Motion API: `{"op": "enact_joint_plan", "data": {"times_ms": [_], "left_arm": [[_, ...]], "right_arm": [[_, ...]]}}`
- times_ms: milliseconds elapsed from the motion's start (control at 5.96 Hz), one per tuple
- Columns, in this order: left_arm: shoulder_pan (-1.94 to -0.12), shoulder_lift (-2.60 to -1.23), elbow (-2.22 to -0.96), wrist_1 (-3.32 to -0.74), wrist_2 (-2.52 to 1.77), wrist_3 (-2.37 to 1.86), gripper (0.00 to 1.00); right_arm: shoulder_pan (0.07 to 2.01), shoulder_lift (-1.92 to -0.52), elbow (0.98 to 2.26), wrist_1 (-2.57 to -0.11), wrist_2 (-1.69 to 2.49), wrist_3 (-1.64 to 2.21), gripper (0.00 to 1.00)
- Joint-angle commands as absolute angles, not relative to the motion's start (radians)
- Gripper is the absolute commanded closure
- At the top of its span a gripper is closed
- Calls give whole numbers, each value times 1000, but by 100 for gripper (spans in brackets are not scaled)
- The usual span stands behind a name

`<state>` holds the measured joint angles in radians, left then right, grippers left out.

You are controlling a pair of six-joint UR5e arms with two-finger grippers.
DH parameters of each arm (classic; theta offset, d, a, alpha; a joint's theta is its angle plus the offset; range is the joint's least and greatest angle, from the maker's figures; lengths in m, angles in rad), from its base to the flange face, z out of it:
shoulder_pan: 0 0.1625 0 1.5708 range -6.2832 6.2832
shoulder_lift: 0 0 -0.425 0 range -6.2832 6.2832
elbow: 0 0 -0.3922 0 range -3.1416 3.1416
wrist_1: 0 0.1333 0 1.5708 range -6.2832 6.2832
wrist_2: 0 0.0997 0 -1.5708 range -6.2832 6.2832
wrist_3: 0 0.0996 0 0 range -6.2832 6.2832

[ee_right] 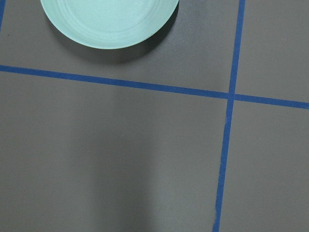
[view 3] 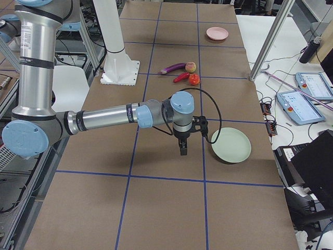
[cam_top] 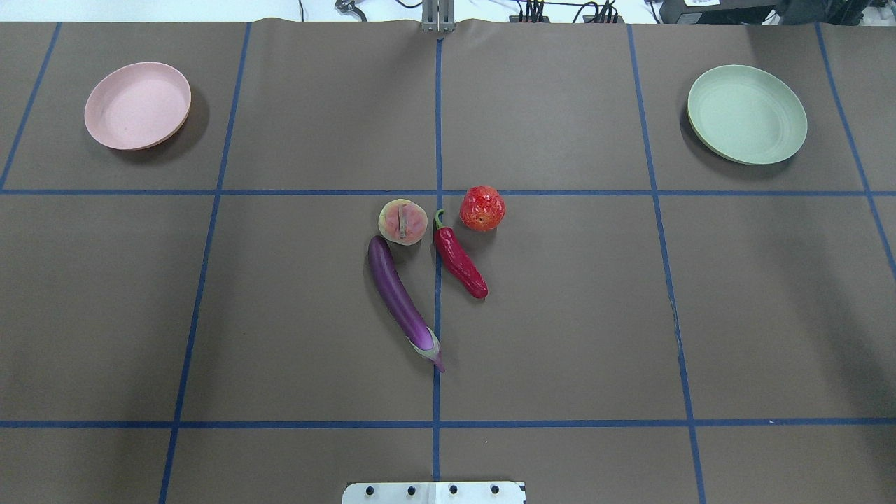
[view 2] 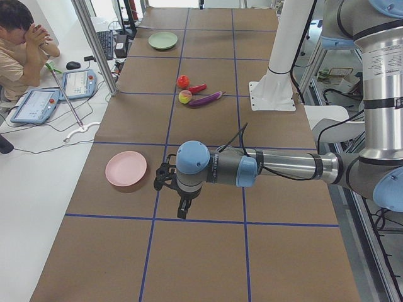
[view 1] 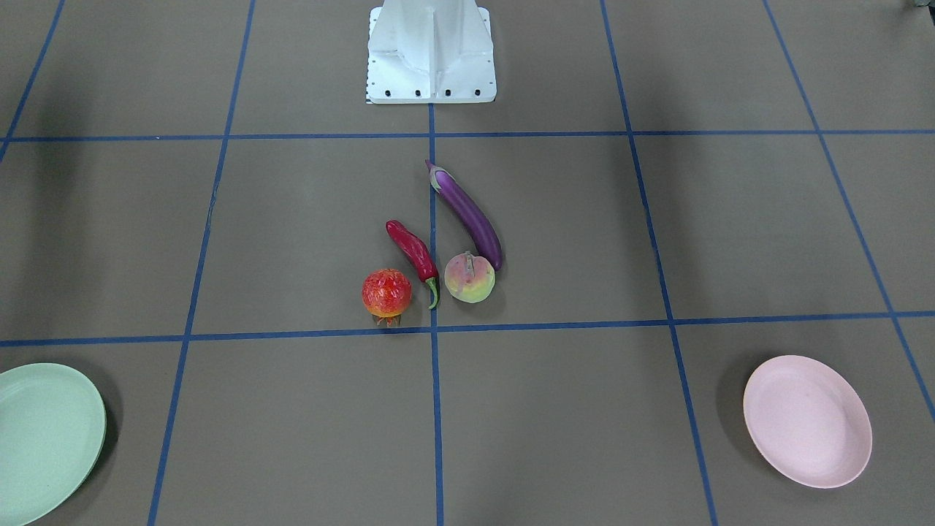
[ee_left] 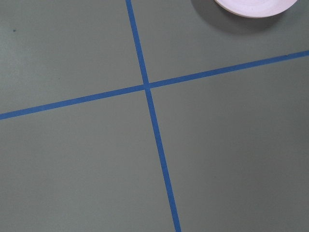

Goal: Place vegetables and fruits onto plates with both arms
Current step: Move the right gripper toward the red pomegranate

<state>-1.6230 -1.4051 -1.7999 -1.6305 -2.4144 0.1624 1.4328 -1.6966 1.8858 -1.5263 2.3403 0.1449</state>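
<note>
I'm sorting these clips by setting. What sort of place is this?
Probably a robotics lab workcell, not a kitchen: a table marked with a blue tape grid, the robot's right arm above it, and a person with tablets alongside.

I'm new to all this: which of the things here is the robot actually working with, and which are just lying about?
Part of the job: eggplant, chili pepper, peach, round red fruit, pink plate, green plate, left arm, right arm.

Just lying about: tablets, computer mouse.
</note>
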Motion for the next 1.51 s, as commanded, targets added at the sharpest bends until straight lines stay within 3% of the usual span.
{"op": "enact_joint_plan", "data": {"times_ms": [0, 335, 671, 1342], "left_arm": [[-1623, -1404, -1799, -1637, -2407, 164, 0], [-1623, -1405, -1796, -1646, -2405, 163, 0], [-1621, -1411, -1789, -1647, -2405, 160, 0], [-1614, -1411, -1779, -1648, -2405, 160, 0]], "right_arm": [[1425, -1624, 1900, -1502, 2301, 138, 0], [1346, -1567, 1904, -1441, 2307, 203, 0], [1174, -1386, 1899, -1410, 2298, 490, 0], [823, -1045, 1729, -1350, 2109, 798, 0]]}}
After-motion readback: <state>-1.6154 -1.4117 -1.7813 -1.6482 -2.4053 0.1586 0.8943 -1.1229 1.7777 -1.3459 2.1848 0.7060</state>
